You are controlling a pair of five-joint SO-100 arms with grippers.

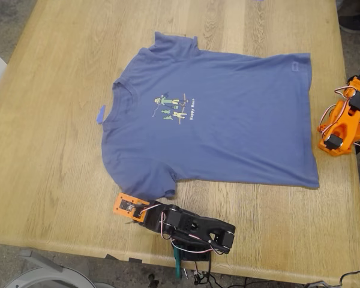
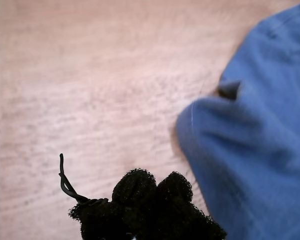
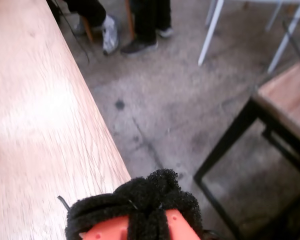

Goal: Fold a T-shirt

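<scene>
Second wrist view: orange plastic and black foam pads of my second gripper [image 3: 140,210] show, pressed together, nothing between; mostly floor beyond surface edge. My first gripper [image 2: 150,192] pads also together, empty. Slate-blue short-sleeved cotton T-shirt [image 1: 228,114] lies flat, print up, mid light wooden surface [image 1: 48,150], collar toward exterior view's left. Sleeve hem just beside my first gripper, not touching. Small blue scrap [image 1: 100,114] beside collar.

Wooden table [image 1: 60,150]; blue tape scrap [image 1: 100,114] (small); person's shoes [image 3: 110,32] on floor.
</scene>
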